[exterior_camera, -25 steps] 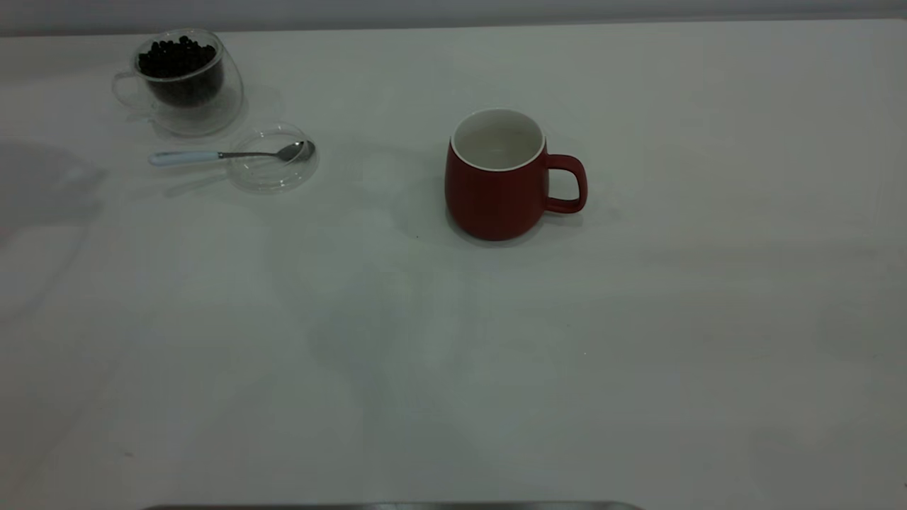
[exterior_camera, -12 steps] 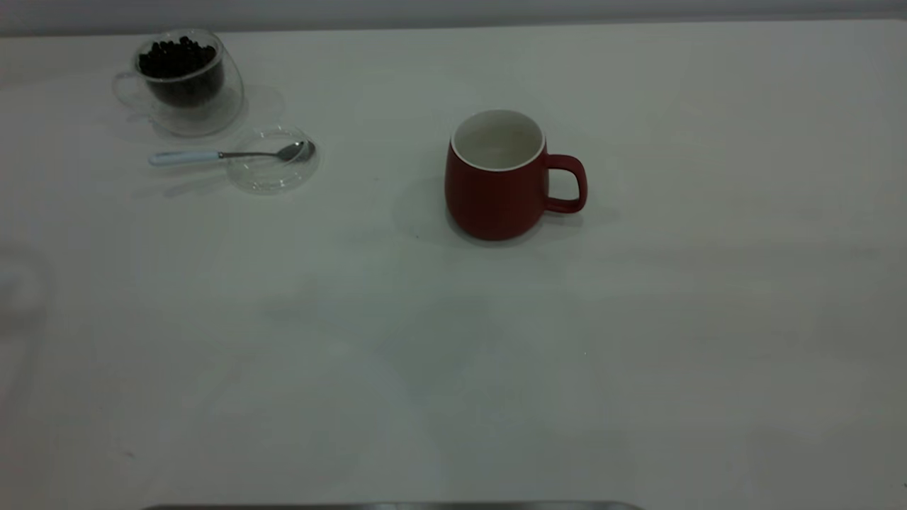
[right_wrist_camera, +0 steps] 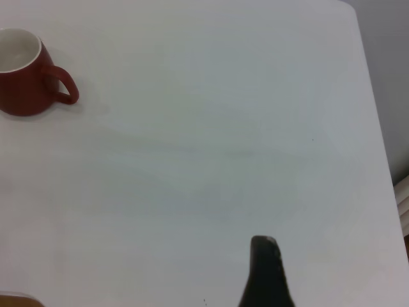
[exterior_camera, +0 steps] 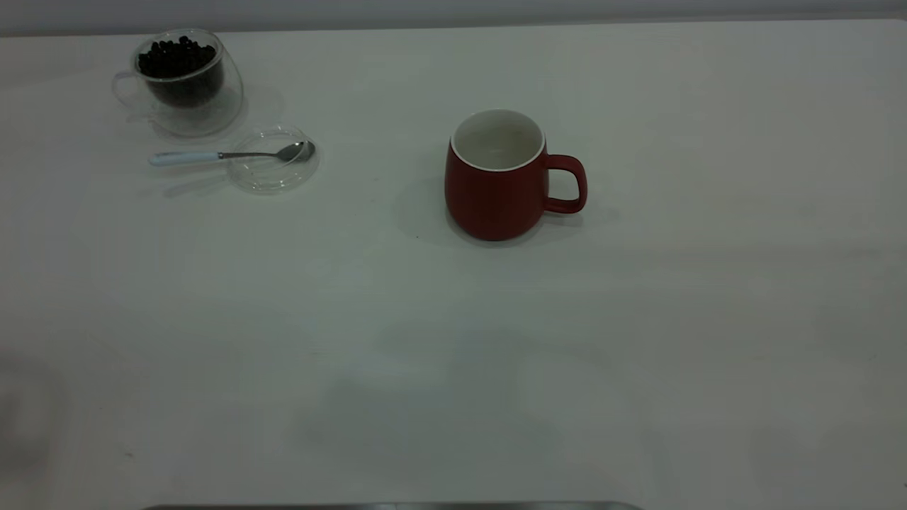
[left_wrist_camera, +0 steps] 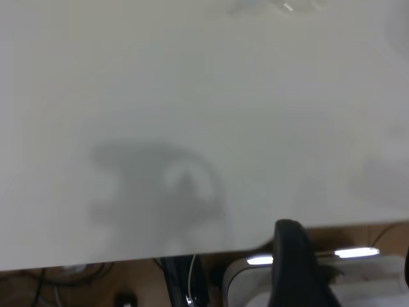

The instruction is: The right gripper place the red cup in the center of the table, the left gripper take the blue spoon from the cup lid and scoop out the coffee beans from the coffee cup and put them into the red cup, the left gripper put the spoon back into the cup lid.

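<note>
From my station the red cup (exterior_camera: 498, 177) stands upright near the middle of the table (exterior_camera: 638, 340), a little toward the far side, its handle pointing right and its white inside bare as far as I can see. Far over at the left far corner sits the coffee cup (exterior_camera: 181, 81), with the coffee beans (exterior_camera: 176, 58) heaped dark inside it. Just nearer than it lies the cup lid (exterior_camera: 273, 159), flat on the tabletop, and the blue spoon (exterior_camera: 212, 155) rests across it, bowl over the lid's right edge, pale handle sticking out to the left onto the table.

Neither arm shows in the exterior view. On my right wrist view, only one dark finger (right_wrist_camera: 265, 272) of the right gripper shows, above bare table, with the red cup (right_wrist_camera: 29, 73) well apart from it; I cannot tell how wide that gripper stands. The left wrist view gives me one dark finger (left_wrist_camera: 294, 262) of the left gripper past the table's edge, well clear of the spoon, and its opening I cannot tell either.
</note>
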### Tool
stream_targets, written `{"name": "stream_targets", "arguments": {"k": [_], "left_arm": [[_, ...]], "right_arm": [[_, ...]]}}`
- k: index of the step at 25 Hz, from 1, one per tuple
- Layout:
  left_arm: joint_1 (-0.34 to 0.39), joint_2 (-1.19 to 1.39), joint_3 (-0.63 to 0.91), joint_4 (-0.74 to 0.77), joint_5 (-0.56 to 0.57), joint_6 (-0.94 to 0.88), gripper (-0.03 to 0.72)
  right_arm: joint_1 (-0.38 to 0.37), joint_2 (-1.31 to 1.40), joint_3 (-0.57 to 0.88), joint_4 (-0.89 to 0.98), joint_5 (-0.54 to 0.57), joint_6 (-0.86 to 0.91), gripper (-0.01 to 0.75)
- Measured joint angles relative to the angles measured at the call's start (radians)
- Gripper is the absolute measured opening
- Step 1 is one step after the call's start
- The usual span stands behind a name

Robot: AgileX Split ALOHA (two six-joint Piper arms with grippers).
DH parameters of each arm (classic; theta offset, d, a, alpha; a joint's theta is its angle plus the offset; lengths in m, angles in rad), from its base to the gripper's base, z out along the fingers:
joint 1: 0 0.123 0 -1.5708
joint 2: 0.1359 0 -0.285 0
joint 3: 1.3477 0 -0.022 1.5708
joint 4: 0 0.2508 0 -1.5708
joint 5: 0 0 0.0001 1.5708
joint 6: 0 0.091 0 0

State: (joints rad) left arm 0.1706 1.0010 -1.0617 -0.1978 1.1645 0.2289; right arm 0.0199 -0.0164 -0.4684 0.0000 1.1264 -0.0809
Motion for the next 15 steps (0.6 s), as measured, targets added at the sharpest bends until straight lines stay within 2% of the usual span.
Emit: {"name": "stream_targets", "arguments": {"k": [3, 6, 11, 15], "left_arm": [[-0.109, -0.160, 0.122, -0.002, 0.000, -0.001, 0.464], [-0.189, -0.336, 0.214, 0.009, 0.000, -0.002, 0.464], [-0.252, -0.618, 0.348, 0.060, 0.000, -0.055, 0.464], [-0.258, -0.762, 0.466, 0.107, -0.006, -0.070, 0.464]], "right_arm": [[0.000, 0.000, 0.000, 0.000, 0.000, 0.000, 0.590], [0.000, 0.000, 0.000, 0.000, 0.000, 0.000, 0.590], [0.000, 0.000, 0.000, 0.005, 0.000, 0.000, 0.590], [0.000, 0.000, 0.000, 0.006, 0.000, 0.000, 0.590]]}}
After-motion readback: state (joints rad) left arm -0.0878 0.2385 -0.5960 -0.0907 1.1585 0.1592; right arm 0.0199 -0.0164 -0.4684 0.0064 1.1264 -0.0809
